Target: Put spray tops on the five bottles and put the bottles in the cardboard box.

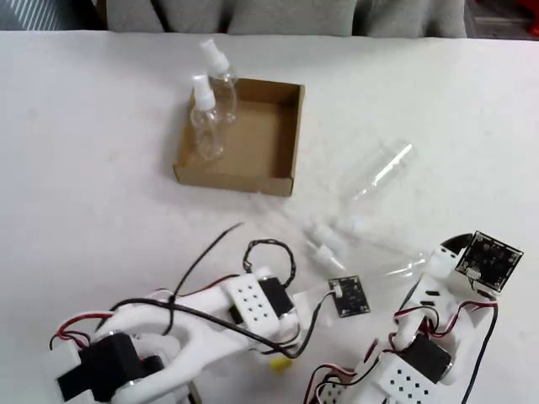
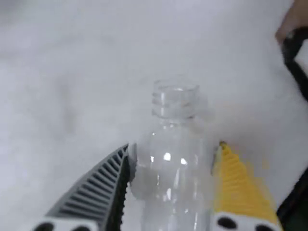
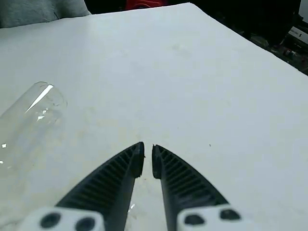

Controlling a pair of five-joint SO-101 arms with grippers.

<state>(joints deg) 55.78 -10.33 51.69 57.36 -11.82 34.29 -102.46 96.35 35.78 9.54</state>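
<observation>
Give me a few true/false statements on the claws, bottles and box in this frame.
1. The left claw grips an uncapped bottle. True.
2. The right claw holds a spray top. False: it is closed and empty.
3. Two topped bottles stand in the cardboard box. True.
4. All five bottles are boxed. False: a lying bottle is on the table.

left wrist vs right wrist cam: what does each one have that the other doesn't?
Left wrist: an uncapped bottle gripped between the left jaws, one grey and one yellow, with its threaded neck bare.
Right wrist: the right jaws, both dark, nearly shut with nothing between them, and a clear bottle lying on its side.
Both: the white table.
</observation>
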